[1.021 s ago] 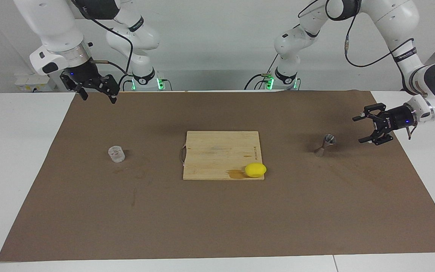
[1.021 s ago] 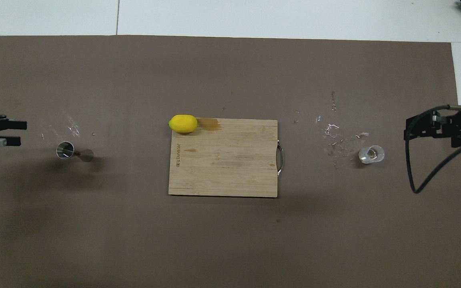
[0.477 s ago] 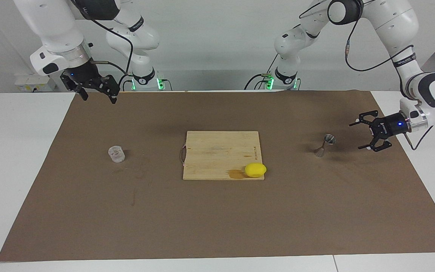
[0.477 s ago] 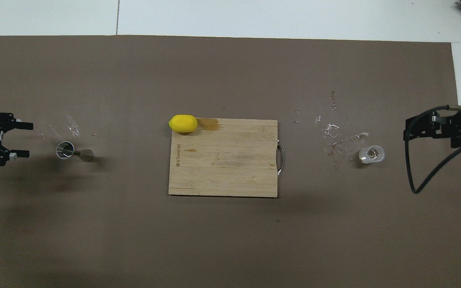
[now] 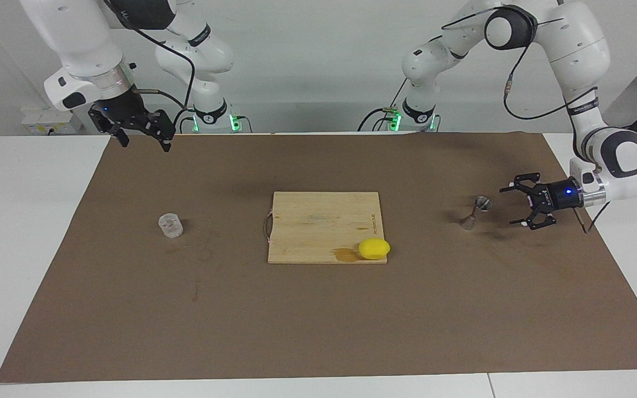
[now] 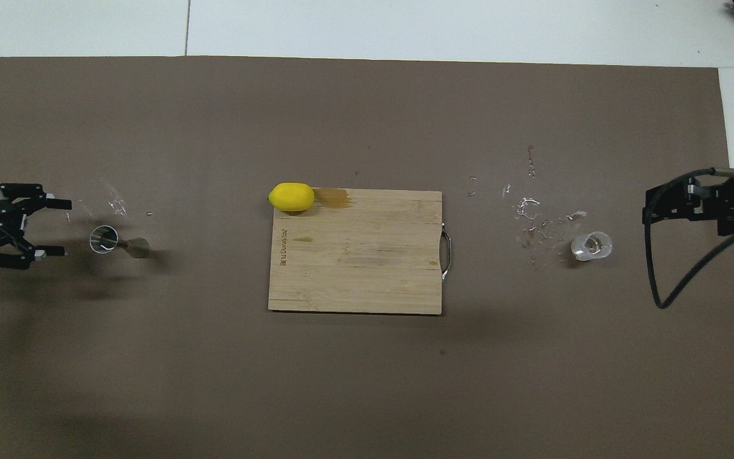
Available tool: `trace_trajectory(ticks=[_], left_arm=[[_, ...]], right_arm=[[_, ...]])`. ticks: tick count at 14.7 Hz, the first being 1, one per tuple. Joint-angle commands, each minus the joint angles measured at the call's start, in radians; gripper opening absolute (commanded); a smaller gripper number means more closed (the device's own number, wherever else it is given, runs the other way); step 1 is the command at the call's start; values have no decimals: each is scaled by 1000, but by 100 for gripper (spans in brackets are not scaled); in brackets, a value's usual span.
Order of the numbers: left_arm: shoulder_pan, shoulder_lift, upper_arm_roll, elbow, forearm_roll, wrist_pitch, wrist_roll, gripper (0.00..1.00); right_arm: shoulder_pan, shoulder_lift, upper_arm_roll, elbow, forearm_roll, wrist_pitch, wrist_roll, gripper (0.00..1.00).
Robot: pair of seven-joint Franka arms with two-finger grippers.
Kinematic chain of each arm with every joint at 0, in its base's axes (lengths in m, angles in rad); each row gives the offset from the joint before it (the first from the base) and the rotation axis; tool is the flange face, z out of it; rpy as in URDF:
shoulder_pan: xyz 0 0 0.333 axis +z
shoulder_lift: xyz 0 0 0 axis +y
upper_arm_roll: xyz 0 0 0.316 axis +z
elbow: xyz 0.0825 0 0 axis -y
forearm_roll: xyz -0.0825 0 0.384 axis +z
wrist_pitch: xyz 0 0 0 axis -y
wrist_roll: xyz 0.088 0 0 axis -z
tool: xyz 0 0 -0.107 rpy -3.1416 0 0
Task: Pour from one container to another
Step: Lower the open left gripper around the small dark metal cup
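Counter [image 5: 36, 232]: white, covered by my brown mat [image 5: 318, 331]; every place below is read from the cutting board.
Cutting board [image 5: 324, 224]: bamboo, mid-mat, with a lemon [image 5: 374, 249] on its corner farthest from me, toward my left arm's end.
Right gripper [image 5: 141, 135]: waiting in the air over the mat's edge at my right arm's end, fingers wide, holding nothing.
Left gripper [image 5: 520, 207]: low, turned sideways, just beside the jigger, fingers wide, not touching it.
Glass tumbler [image 5: 170, 225]: upright toward my right arm's end, well apart from the board, droplets [image 6: 536, 217] beside it.
Steel jigger [image 5: 476, 211]: upright toward my left arm's end.
Risk: the jigger looks narrow-waisted and top-heavy; a fingertip clipping it first would likely topple it.
Risk: wet glass may slip when gripped.
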Motion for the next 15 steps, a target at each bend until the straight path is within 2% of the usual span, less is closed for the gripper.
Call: trace_trajectory(ticks=[1,6,12,15], left_arm=[[41,52,-10,1,-38,-34,125,100],[62,87,-13,-38,-83,-36,212,100],[-13,83,-25,-99,-185,-89,214,100],[-27,79,-25,-120,-189,-88,214,100]], right_arm=[[-5,-16,3,-18,-20,-6,-13,100],[-5,-16,3,-18,-20,-3,-13,100],[-14,-22,3,-30,-20,-2,-13,100],[-13,-24,3,-30,-20,-3,-13,100]])
